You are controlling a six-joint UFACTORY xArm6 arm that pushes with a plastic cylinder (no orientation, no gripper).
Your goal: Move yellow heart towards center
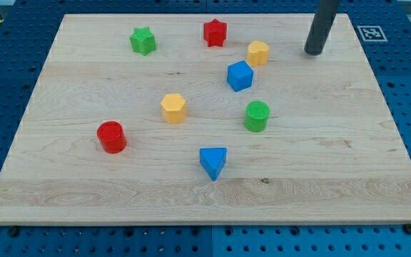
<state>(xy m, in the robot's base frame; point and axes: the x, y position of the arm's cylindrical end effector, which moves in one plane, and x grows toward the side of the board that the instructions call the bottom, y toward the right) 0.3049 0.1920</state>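
Note:
The yellow heart [258,52] lies near the view's top, right of the middle, just above and to the right of the blue cube [240,75]. My tip [313,52] rests on the board to the right of the yellow heart, about a block's width and a half away and not touching it. A second yellow block, a hexagon shape [173,108], lies near the board's middle, to the left.
A red star [215,32] and a green star [143,41] lie along the top. A green cylinder [257,116] lies right of the middle, a red cylinder [111,136] at the left, a blue triangle [213,162] below the middle. The wooden board [348,157] sits on a blue pegboard.

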